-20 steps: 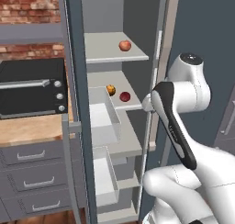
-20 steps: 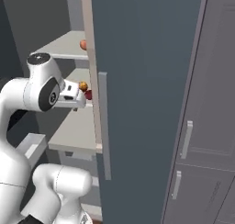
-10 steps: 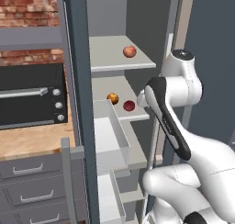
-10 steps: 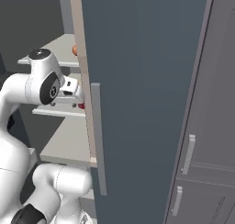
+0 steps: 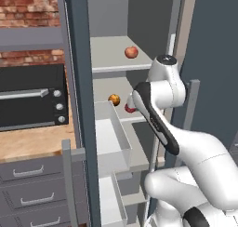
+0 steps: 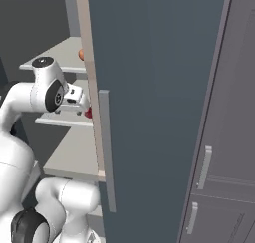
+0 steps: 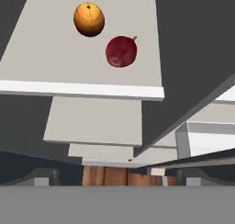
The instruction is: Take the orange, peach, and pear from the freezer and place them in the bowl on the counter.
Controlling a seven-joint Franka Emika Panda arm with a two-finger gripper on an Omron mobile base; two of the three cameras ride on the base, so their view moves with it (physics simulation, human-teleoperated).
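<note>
The freezer point(image 5: 76, 82) stands open, its door point(image 6: 149, 87) swung wide. On its middle shelf the orange point(image 7: 89, 19) lies beside a dark crimson ball point(image 7: 121, 51). In the left base view the orange point(image 5: 114, 99) sits just left of my arm, which half hides the crimson ball point(image 5: 128, 109). A salmon-pink ball point(image 5: 131, 52) rests on the shelf above. My gripper point(image 7: 117, 176) is open and holds nothing. It hovers in front of the middle shelf, a short way from both fruits. The bowl is out of view.
White door bins point(image 5: 111, 137) jut out left of my arm. The beige counter point(image 5: 32, 142) carries a black oven point(image 5: 28, 98) over grey drawers point(image 5: 28, 175). The door's bar handle point(image 6: 107, 152) and a grey cabinet point(image 6: 219, 137) stand at the right.
The base has shifted, so the whole scene has slid downward in both base views. My hand has come closer to the middle shelf with the orange and the crimson ball.
</note>
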